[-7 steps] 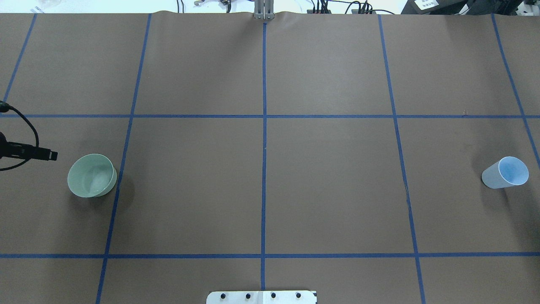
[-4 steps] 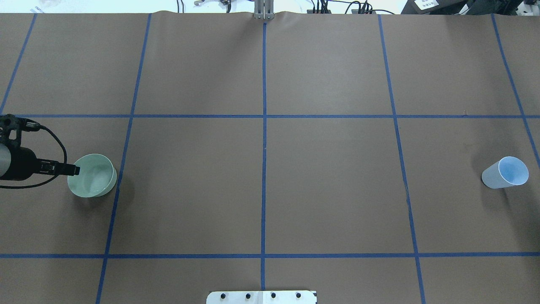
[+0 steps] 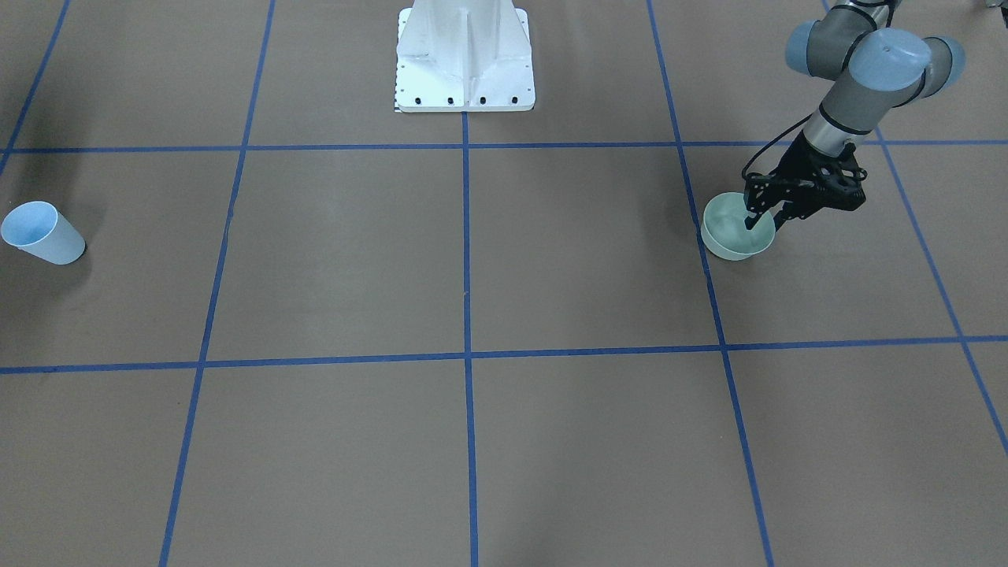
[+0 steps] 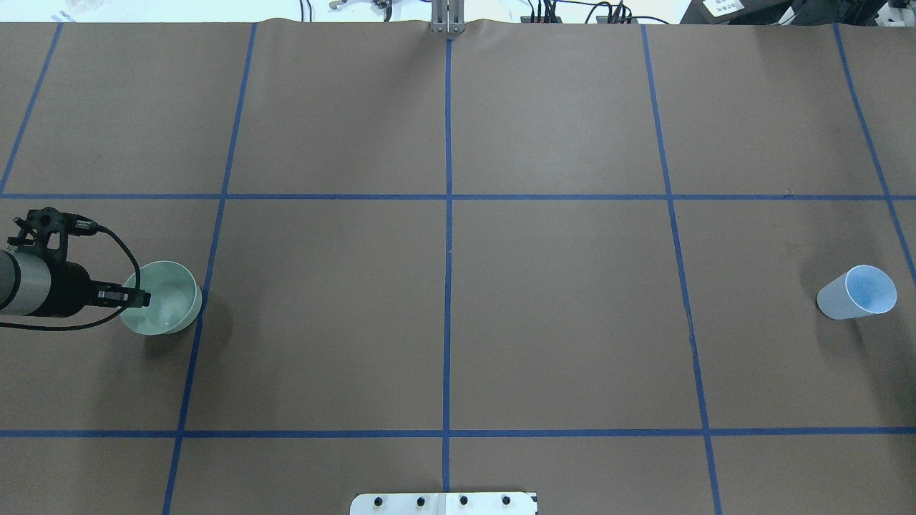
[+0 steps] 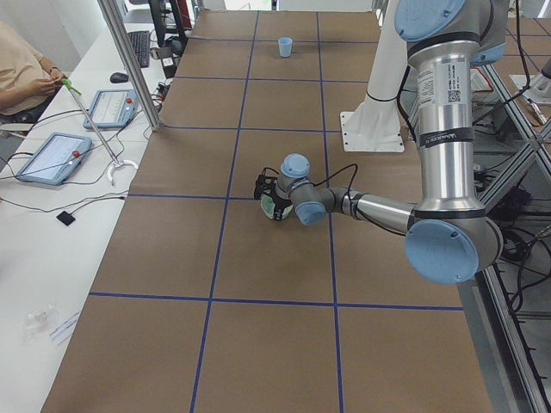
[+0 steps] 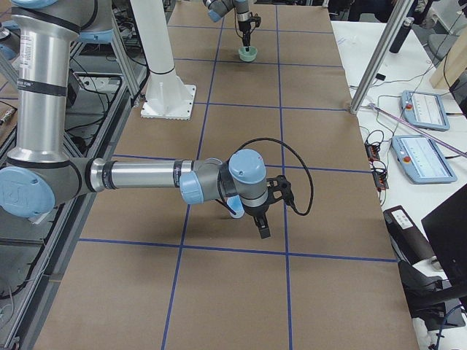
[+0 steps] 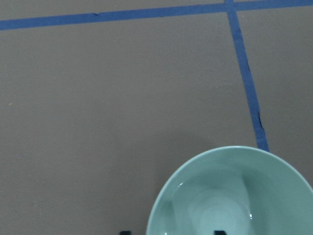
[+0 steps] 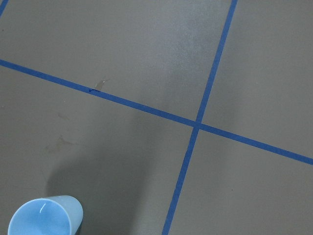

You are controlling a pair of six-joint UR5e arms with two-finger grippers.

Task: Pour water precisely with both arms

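Observation:
A pale green bowl (image 4: 168,304) stands at the table's left side, also seen in the front view (image 3: 728,232). My left gripper (image 4: 136,297) is half open, closing, and low over the bowl's near rim. In the left wrist view the bowl (image 7: 230,196) fills the bottom, with one fingertip (image 7: 220,232) inside it and the other outside the rim. A light-blue cup (image 4: 859,293) stands at the far right and shows in the right wrist view (image 8: 41,218). My right gripper (image 6: 261,232) shows only in the right side view, beside the cup; it is wide open.
The white bolted pedestal (image 3: 465,55) stands at the table's robot side. Blue tape lines (image 4: 447,286) divide the brown table cover into squares. An operator (image 5: 26,77) sits at a side bench with tablets (image 5: 53,157) beyond the table's far edge.
My left arm has moved in from the left edge toward the bowl; its fingers now reach over the bowl's rim. The blue cup has not moved.

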